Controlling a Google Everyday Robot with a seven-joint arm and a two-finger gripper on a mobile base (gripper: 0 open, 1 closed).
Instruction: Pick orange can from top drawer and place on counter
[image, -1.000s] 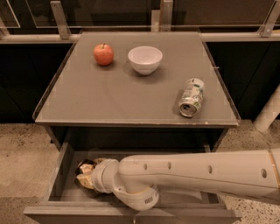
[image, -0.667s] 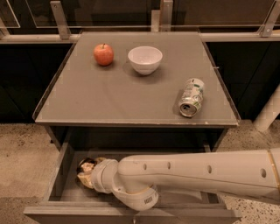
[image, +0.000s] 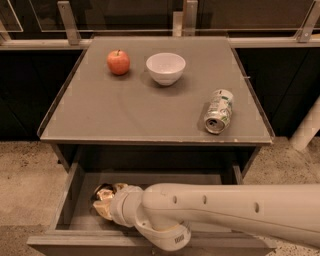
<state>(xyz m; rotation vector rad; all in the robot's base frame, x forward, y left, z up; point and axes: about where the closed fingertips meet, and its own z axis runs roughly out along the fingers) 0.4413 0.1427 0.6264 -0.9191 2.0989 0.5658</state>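
Note:
The top drawer (image: 67, 197) is pulled out below the counter (image: 125, 110). My arm reaches in from the right, and my gripper (image: 103, 201) is low inside the drawer at its left end. A small brownish-orange, shiny shape at the gripper's tip looks like the orange can (image: 101, 194). The gripper covers most of it. The gripper holds the can.
On the counter are a red apple (image: 118, 62) at the back left, a white bowl (image: 165, 67) at the back middle, and a white-and-green can (image: 219, 111) lying on its side near the right edge. A glass rail runs behind the counter.

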